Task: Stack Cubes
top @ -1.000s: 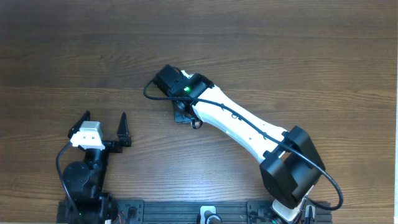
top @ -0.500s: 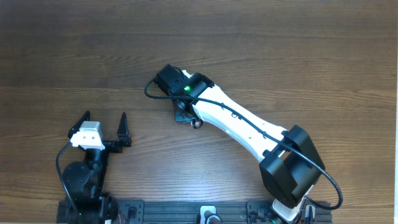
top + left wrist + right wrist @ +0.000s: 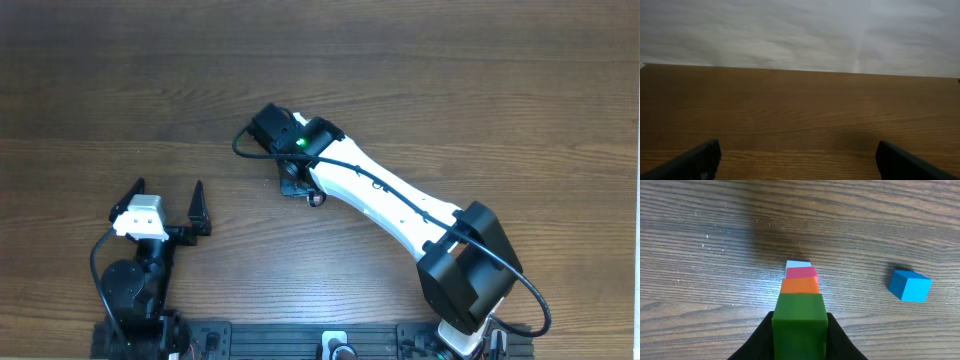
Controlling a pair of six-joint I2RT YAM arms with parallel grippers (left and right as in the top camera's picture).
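In the right wrist view a green cube (image 3: 800, 317) sits on top of a stack, above an orange cube (image 3: 800, 285), a pink cube (image 3: 801, 272) and a pale cube (image 3: 798, 264) at the bottom. My right gripper (image 3: 800, 336) is shut on the green cube, one finger against each side. A blue cube (image 3: 909, 285) lies alone on the wood, apart from the stack. In the top view the right arm (image 3: 380, 195) reaches to the table's middle and its wrist covers the stack. My left gripper (image 3: 168, 200) stands open near its base, holding nothing.
The wooden table (image 3: 480, 90) is bare across the far half and on the left. In the left wrist view the open fingers (image 3: 697, 159) frame bare wood (image 3: 800, 115) running to a pale wall.
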